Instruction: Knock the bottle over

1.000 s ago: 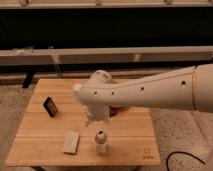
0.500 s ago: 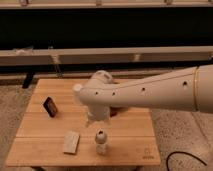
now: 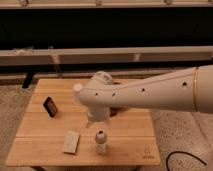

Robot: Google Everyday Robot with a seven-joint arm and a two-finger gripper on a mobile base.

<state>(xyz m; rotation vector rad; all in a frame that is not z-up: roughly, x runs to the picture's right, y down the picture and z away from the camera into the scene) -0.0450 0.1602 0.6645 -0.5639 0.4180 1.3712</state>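
My gripper (image 3: 98, 119) hangs just above the upright bottle (image 3: 101, 142); I cannot tell its finger state. The bottle looks light, probably plastic, so I'd nudge its neck sideways.

A light wooden table (image 3: 125, 131) sits on speckled floor (image 3: 12, 107), a pale horizontal rail (image 3: 150, 54) crossing the dark far wall (image 3: 105, 27). The gripper (image 3: 96, 120) hangs over the table.

setting: lab-like | wooden table (image 3: 45, 145) | speckled floor (image 3: 180, 135) | tool (image 3: 98, 120) above table
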